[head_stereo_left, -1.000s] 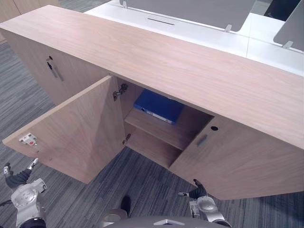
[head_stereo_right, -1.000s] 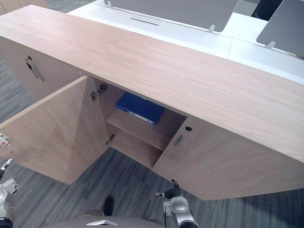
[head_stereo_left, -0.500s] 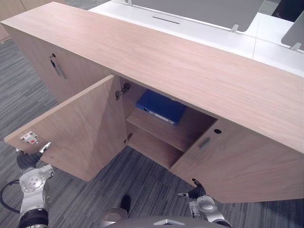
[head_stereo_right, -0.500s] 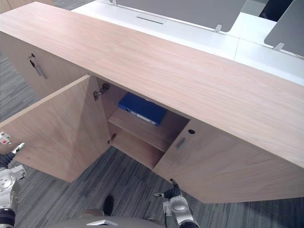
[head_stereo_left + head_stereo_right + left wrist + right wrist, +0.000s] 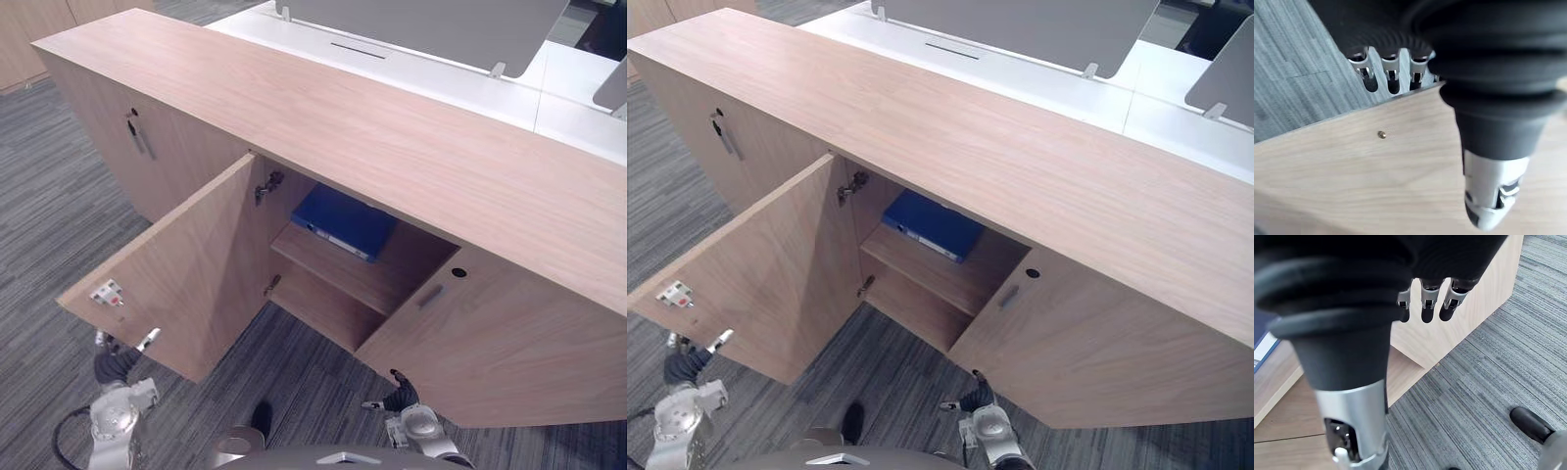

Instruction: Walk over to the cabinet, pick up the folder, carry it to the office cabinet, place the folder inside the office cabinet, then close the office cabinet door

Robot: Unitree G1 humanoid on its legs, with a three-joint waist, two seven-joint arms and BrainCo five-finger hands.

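The blue folder [image 5: 345,221] lies shelved inside the office cabinet [image 5: 392,137]. My left robot hand [image 5: 118,365] meets its open door's [image 5: 186,274] lower edge, fingertips visible and spread, so it isn't gripping. I'd push steadily. The right robot hand [image 5: 400,397] hangs relaxed and empty.

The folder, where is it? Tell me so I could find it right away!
Find the long wooden cabinet and its wide-open door. Inside, on the shelf, the folder lies flat. It is the only blue thing among all the pale wood.
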